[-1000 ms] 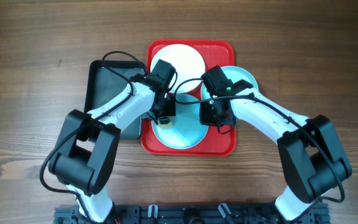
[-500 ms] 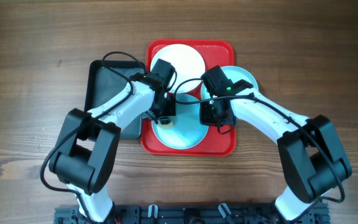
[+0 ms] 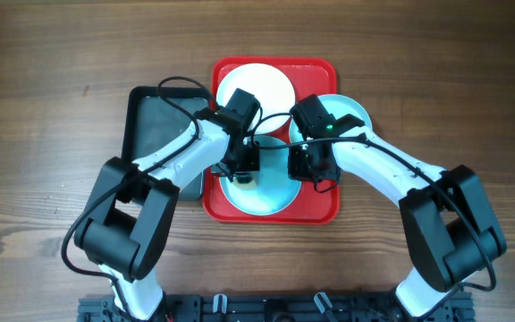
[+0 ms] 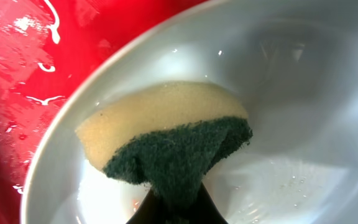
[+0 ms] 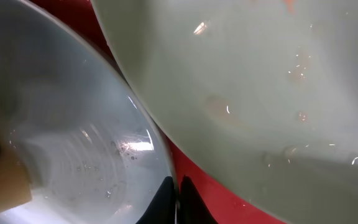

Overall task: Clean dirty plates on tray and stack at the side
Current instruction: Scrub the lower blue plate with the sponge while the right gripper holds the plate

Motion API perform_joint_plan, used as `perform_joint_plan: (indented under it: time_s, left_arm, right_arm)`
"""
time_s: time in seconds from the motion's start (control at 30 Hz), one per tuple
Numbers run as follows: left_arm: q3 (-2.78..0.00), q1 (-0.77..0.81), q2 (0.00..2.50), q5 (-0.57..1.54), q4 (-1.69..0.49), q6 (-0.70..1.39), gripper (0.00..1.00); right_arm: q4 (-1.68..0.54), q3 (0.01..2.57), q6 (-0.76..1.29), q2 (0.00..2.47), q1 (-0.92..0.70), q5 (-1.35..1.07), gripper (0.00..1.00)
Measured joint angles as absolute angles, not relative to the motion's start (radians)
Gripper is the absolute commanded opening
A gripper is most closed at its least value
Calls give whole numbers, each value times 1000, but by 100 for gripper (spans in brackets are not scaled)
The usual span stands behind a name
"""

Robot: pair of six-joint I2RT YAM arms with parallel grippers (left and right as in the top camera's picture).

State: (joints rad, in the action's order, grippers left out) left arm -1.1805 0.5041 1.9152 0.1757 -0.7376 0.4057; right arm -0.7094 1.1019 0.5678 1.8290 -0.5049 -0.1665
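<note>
Left gripper (image 4: 173,208) is clamped on a sponge (image 4: 166,146) pressed into the near blue plate (image 3: 266,192) on the tray (image 3: 316,67); right gripper (image 5: 174,193) pinches that plate's rim. White plate (image 3: 256,85) lies behind.

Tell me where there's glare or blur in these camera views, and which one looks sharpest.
Overhead: sharpest, evenly lit across the table. Left wrist: the sponge is in focus, with wet white glints of glare on the red tray. Right wrist: very close, so the pale plate looks soft, with a bright glint on it.
</note>
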Motion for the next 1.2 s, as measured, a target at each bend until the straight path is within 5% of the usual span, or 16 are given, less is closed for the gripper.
perform_joint_plan:
  time_s: [1.2]
  left_arm:
    - [-1161,547,1948,485,-689,413,4]
  right_arm:
    - [-705,1100,568,1829,-505,-166,4]
